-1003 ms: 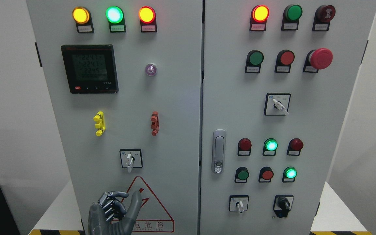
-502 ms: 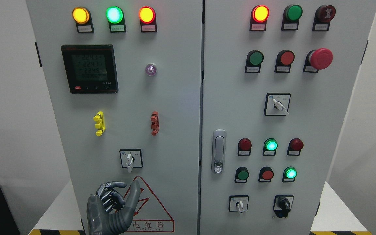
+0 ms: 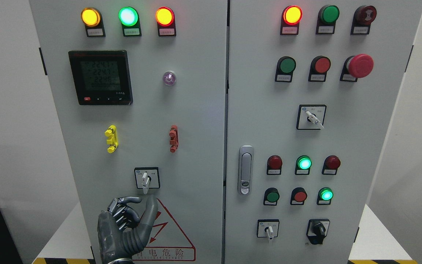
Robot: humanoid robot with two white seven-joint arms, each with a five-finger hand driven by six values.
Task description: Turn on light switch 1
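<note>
Left hand (image 3: 125, 227), fingers curling together and gripping nothing, is hovering at 7 o'clock below the selector switch (image 3: 145, 179).

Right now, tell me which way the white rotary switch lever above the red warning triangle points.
Straight down: the white rotary switch lever hangs vertically in its black-framed plate, just above the left robot hand.

The left hand (image 3: 125, 229) sat right below the selector switch (image 3: 145, 179), over the red warning triangle (image 3: 170, 234). Its 4 fingers (image 3: 123, 212) were curled, thumb sticking up just under the switch's white lever, not touching.
</note>
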